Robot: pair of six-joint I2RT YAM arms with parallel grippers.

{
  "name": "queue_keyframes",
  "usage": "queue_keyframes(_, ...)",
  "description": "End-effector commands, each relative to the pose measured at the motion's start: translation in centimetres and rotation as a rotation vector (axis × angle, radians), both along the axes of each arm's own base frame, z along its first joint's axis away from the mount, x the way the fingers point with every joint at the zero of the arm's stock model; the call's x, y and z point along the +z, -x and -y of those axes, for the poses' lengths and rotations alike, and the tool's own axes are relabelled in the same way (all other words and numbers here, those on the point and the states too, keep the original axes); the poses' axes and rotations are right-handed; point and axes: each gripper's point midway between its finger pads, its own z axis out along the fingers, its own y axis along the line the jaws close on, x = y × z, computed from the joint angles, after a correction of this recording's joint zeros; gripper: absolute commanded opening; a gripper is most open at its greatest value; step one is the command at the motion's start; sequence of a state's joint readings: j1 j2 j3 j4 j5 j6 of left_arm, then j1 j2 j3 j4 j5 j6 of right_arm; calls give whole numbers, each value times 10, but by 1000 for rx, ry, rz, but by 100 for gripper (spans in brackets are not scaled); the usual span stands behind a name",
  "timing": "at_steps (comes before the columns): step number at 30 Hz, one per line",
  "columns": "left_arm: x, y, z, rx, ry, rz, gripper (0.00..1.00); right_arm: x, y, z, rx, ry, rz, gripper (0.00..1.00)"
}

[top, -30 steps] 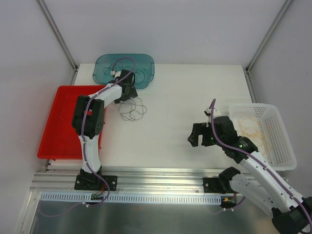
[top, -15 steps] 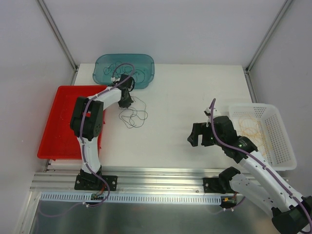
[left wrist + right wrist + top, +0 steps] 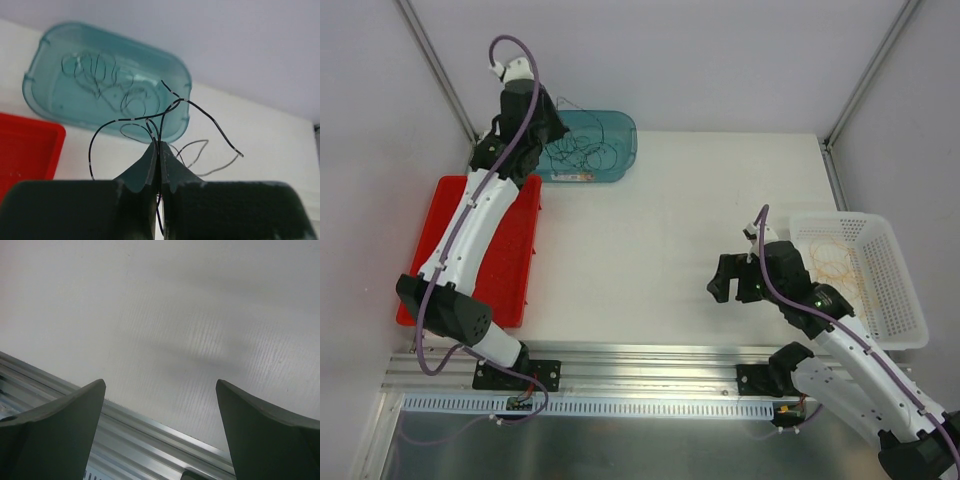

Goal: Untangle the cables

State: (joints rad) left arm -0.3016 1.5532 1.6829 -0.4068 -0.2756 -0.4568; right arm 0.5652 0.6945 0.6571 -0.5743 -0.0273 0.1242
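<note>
My left gripper (image 3: pixel 548 130) is raised high over the left end of the teal bin (image 3: pixel 620 125). It is shut on a thin black cable (image 3: pixel 197 106), which is pinched between the fingertips (image 3: pixel 150 157) and loops out above the bin. More dark cables (image 3: pixel 105 85) lie curled inside the bin (image 3: pixel 35 95). Yellow-orange cables (image 3: pixel 828 263) lie in the white basket (image 3: pixel 840 218) at the right. My right gripper (image 3: pixel 733 285) hovers open over bare table just left of the basket, with nothing between its jaws (image 3: pixel 160 390).
A red tray (image 3: pixel 440 260) lies at the left edge under the left arm, and its corner (image 3: pixel 25 145) shows in the left wrist view. An aluminium rail (image 3: pixel 150 425) runs along the table's near edge. Walls and frame posts enclose the table.
The left gripper shut on the black cable lying on the table by the bin and rose up and back with it. The right arm has barely moved.
</note>
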Motion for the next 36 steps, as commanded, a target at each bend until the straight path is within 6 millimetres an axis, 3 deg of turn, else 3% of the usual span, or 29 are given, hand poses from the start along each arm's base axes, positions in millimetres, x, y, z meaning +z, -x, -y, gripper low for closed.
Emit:
queue_keyframes(1,80,1,-13,23,-49,183,0,18,-3,2,-23,-16,38,98)
queue_keyframes(3,118,-2,-16,36,-50,275,0,18,-2,3,-20,-16,40,98)
queue_keyframes(4,120,-10,-17,36,-76,287,0,19,-2,3,-19,-17,43,98)
queue_keyframes(6,148,-19,-20,55,-81,365,0,18,-1,3,-15,-12,45,98)
queue_keyframes(7,141,-34,-20,61,-106,357,0,18,-1,3,-12,-9,43,98)
queue_keyframes(9,157,-45,-22,71,-110,407,0,17,-3,9,-34,16,50,98)
queue_keyframes(10,146,-60,-22,71,-132,391,0,18,-3,10,-36,19,52,98)
queue_keyframes(12,148,-73,-24,78,-133,416,0,18,-3,12,-37,29,51,98)
queue_keyframes(13,135,-86,-23,76,-142,402,0,18,-3,13,-36,34,54,98)
queue_keyframes(15,132,-101,-27,88,-146,425,0,17,-4,14,-39,45,51,98)
queue_keyframes(18,101,-130,-32,96,-165,395,0,15,-4,13,-33,52,41,97)
queue_keyframes(21,56,-162,-36,113,-187,350,0,10,-4,12,-26,63,23,97)
queue_keyframes(22,28,-178,-35,116,-188,320,3,10,-5,12,-25,66,21,97)
queue_keyframes(24,-23,-200,-39,127,-197,261,18,6,-4,12,-20,76,6,97)
queue_keyframes(25,-37,-208,-41,129,-201,255,29,4,-4,12,-20,79,4,97)
queue_keyframes(26,-50,-214,-41,121,-204,238,40,3,-4,12,-20,84,-2,97)
queue_keyframes(27,-71,-221,-46,104,-199,209,57,1,-4,12,-18,89,-9,97)
queue_keyframes(29,-80,-221,-46,94,-162,191,70,1,-5,12,-17,96,-11,97)
queue_keyframes(30,-78,-214,-47,92,-146,185,83,1,-6,11,-16,97,-13,97)
queue_keyframes(33,-69,-200,-46,71,-148,183,97,6,-9,9,-14,90,-2,97)
queue_keyframes(34,-41,-189,-44,48,-143,222,99,9,-10,9,-10,91,6,97)
queue_keyframes(36,-13,-165,-43,17,-143,249,99,14,-12,10,-17,93,20,97)
